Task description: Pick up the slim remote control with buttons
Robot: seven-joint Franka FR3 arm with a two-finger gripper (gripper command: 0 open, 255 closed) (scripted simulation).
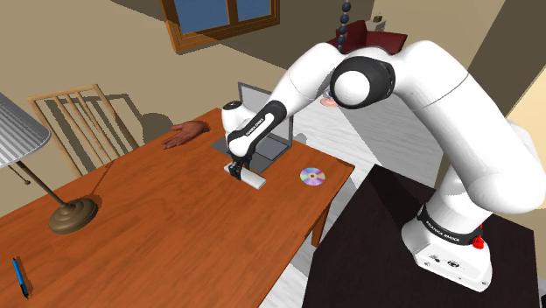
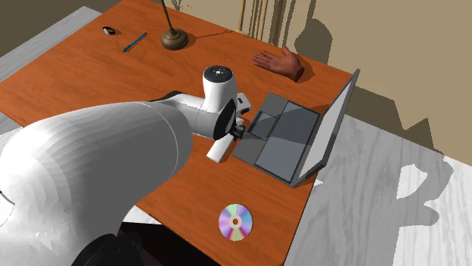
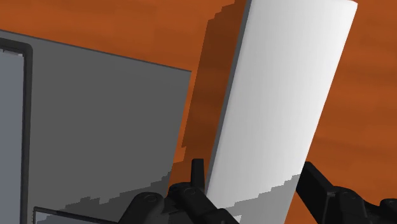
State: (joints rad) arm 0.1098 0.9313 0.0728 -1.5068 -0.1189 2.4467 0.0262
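Orange-brown wooden table (image 1: 175, 206): black two-finger gripper (image 3: 253, 167) clasped white slim remote (image 3: 280, 95) beside open grey laptop (image 2: 284, 136). Shoulder view showed brown-framed window (image 1: 219, 17); second exterior view, small black object (image 2: 110, 30) at table corner.

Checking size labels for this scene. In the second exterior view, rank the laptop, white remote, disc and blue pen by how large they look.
1. laptop
2. disc and white remote: unsure, since the remote is partly covered and the disc lies nearer the camera
3. blue pen, thin and farther off
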